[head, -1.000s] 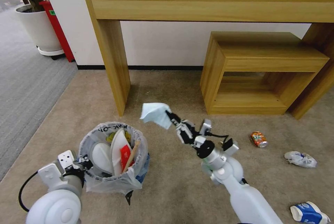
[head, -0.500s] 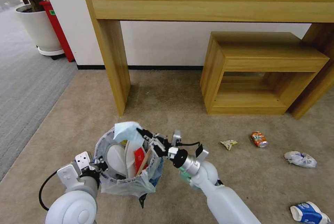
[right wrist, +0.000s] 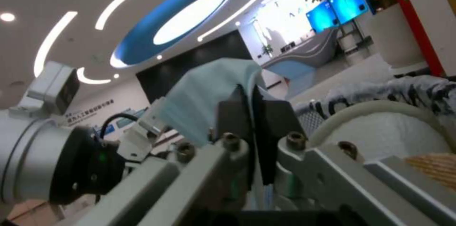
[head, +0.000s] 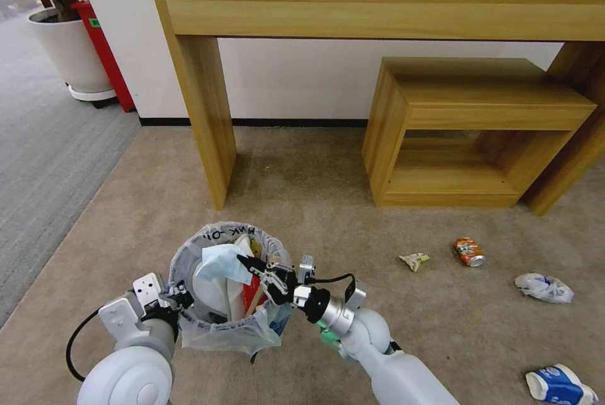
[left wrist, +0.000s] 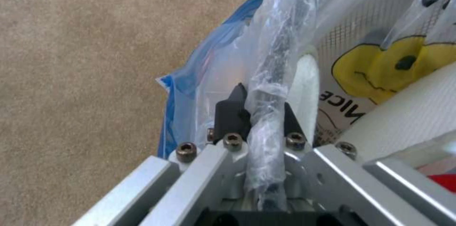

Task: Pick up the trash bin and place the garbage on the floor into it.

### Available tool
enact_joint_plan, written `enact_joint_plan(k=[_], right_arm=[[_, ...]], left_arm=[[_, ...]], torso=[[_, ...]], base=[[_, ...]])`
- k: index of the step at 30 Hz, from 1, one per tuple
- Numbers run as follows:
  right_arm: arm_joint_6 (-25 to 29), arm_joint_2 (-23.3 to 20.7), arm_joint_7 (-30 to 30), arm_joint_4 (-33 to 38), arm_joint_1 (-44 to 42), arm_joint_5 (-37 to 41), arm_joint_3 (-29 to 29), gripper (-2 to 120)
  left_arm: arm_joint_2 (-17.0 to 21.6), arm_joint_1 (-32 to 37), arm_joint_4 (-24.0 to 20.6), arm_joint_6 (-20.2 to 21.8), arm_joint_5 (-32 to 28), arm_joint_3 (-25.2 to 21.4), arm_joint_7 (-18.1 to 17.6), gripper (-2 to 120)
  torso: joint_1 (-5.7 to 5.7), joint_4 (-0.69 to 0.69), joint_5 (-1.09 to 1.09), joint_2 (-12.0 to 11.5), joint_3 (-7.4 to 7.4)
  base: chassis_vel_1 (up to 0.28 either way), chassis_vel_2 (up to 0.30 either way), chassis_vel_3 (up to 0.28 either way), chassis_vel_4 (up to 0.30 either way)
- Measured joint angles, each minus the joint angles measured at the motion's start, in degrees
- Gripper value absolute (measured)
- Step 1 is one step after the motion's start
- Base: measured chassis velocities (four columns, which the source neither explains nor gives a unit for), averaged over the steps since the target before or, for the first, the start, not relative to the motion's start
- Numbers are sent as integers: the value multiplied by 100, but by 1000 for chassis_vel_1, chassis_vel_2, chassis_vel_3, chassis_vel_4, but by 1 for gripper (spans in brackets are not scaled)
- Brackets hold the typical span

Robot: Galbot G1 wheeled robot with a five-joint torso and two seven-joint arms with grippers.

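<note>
Fingers of the right gripper (head: 246, 261) are pinched shut on a pale blue tissue (head: 217, 262), holding it over the mouth of the bin (head: 224, 282), not yet let go. The left gripper's (left wrist: 259, 110) fingers are clamped on the bin's bagged rim, holding the bin near the robot on the beige floor (head: 328, 203); whether it is lifted clear I cannot tell. Already inside are a white slipper (head: 211, 291), a red wrapper (head: 254, 288) and a chopstick (head: 257, 299). Left on the floor, well apart to the right: a small wrapper (head: 414, 259), a crushed can (head: 469, 251), a crumpled plastic bag and a blue-white cup (head: 559, 385). I judge the job roughly half done.
</note>
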Motion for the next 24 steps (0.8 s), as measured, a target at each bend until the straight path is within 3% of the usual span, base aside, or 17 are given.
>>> enact_joint_plan(k=[8, 13, 14, 18, 24], right_arm=[[4, -80, 15, 105, -59, -27, 53, 36], [13, -132, 81, 221, -69, 12, 163, 47], [22, -149, 157, 275, -69, 59, 203, 56], [86, -218, 623, 545, -67, 244, 354, 69], [245, -389, 2147, 1169, -293, 56, 792, 92]], left_arm=[[25, 20, -42, 0, -17, -37, 1, 1], [49, 5, -42, 3, -25, -77, 1, 1], [64, -4, -42, 8, -41, -106, 2, 1], [160, -66, -35, 25, -157, -283, -1, 1], [417, -167, 31, -18, -390, -616, -56, 1]], torso=[[0, 0, 0, 0, 0], [0, 0, 0, 0, 0], [0, 0, 0, 0, 0], [0, 0, 0, 0, 0], [0, 0, -1, 0, 0]], base=[[0, 0, 0, 0], [0, 0, 0, 0], [0, 0, 0, 0], [0, 0, 0, 0], [0, 0, 0, 0]])
